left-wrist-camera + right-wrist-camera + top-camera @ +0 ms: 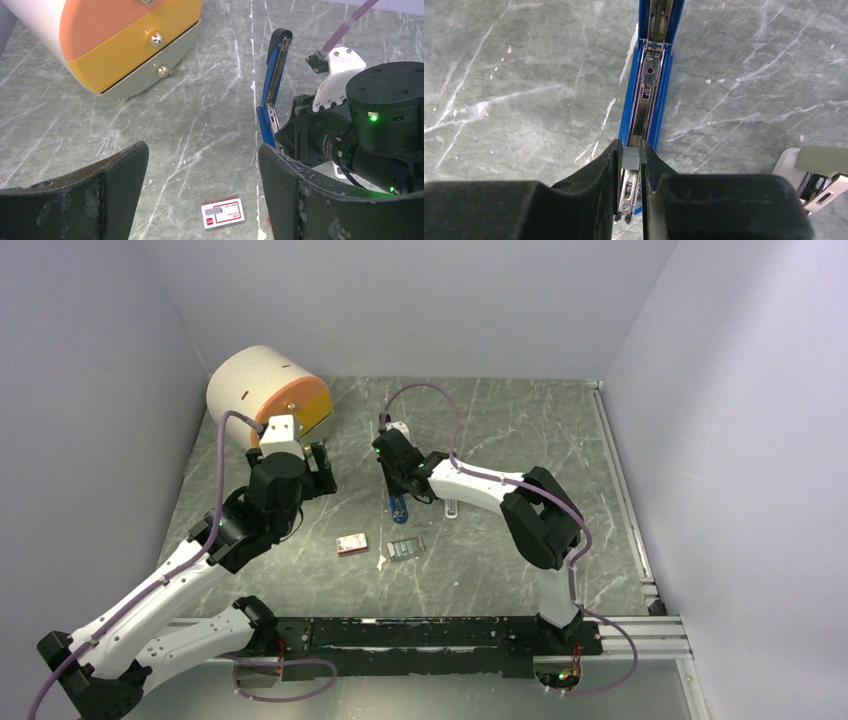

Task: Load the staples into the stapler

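The blue stapler [650, 85] lies opened out on the table, its metal channel facing up. My right gripper [630, 159] is shut on a short grey strip of staples [632, 156], held right over the near end of that channel. In the top view the right gripper [398, 492] points down at the stapler [400, 510]. More staples [404, 548] lie in a grey block nearer the arms, beside their pink-red and white box [351, 544]. My left gripper [202, 175] hangs open above the table, holding nothing, left of the stapler [274, 75].
A round drawer unit [270, 390] with orange, yellow and grey fronts [125, 55] stands at the back left. A pale beige-grey stapler [819, 170] lies just right of the blue one. The right arm's wrist [372, 125] sits close to my left gripper's right finger.
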